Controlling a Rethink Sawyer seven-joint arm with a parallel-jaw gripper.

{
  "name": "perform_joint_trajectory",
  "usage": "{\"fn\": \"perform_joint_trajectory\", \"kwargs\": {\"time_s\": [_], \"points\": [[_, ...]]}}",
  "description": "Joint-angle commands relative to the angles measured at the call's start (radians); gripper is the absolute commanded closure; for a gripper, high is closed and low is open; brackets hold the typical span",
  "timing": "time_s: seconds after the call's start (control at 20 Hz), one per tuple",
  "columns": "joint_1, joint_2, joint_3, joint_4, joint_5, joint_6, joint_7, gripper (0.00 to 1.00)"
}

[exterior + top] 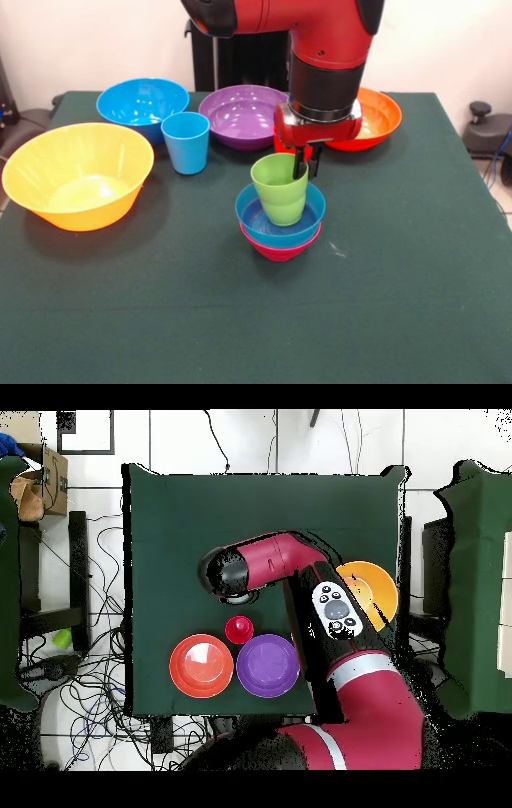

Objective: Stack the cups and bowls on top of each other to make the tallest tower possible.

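The green cup (279,190) stands in the small blue bowl (280,218), nested in the magenta bowl (279,248), mid-desk. The gripper (307,162) pinches the cup's rim. The dark green desk (400,304) sits before a white wall (80,40); cables (85,704) trail across the floor.

A lime green cup (279,190) stood upright inside a small blue bowl (280,217), which nested in a small magenta bowl (280,246), forming a short tower near the middle of the surface. To its left in the front view sat a very large yellow-orange bowl (78,185), open side up. Behind it rested a large blue bowl (142,105), with a light blue cup (186,142) upright just in front of it. A purple bowl (242,115) and a red-orange bowl (374,118) sat along the far edge. From overhead, a red cup (238,629) stood beside the purple bowl.
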Motion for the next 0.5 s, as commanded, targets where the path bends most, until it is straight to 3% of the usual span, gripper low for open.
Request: {"fn": "perform_joint_trajectory", "kwargs": {"time_s": [0.05, 0.5], "points": [[0.012, 0.026, 0.035, -0.062, -0.12, 0.071, -0.296, 1.0], [0.016, 0.018, 0.034, -0.076, -0.12, 0.079, -0.297, 1.0]]}}
